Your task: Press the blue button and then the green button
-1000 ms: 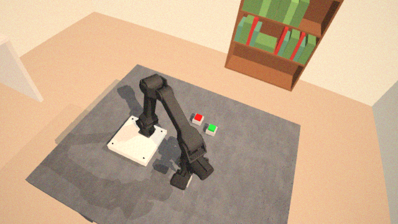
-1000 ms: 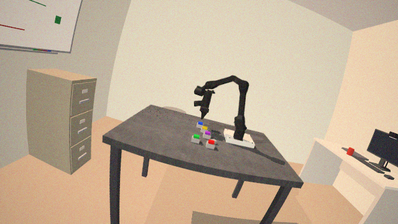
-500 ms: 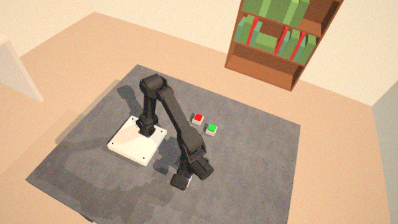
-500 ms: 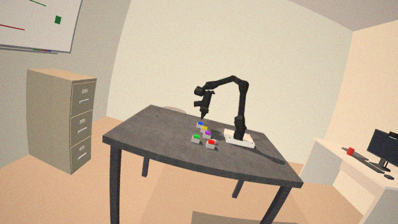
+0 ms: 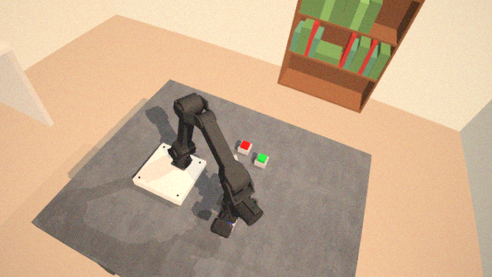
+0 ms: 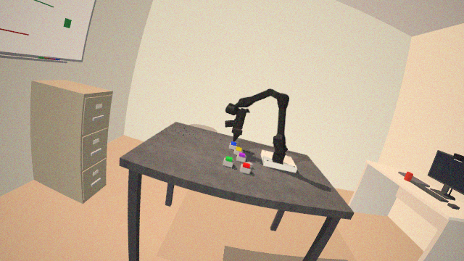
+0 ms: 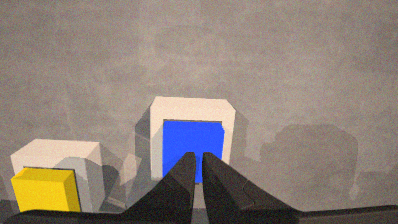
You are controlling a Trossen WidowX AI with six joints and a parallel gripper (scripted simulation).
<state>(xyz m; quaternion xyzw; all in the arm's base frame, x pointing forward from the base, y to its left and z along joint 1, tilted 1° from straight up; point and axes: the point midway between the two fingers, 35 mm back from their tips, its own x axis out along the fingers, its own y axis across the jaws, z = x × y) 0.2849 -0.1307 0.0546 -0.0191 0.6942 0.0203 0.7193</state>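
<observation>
Closed tool [image 7: 198, 159] above blue button [image 7: 192, 142]

- No readable text, label, brand or number is found in any view.
- Only coloured marks, not letters, are seen on the whiteboard [image 6: 43, 27].

Cream walls, tan floor. Grey table [image 6: 188, 159] standing mid-room — filing cabinet [image 6: 69, 139] sitting left, whiteboard [image 6: 43, 29] hanging above. Bookshelf [image 5: 346, 50] leaning against the wall — desk with monitor [image 6: 444, 174] showing right.
</observation>
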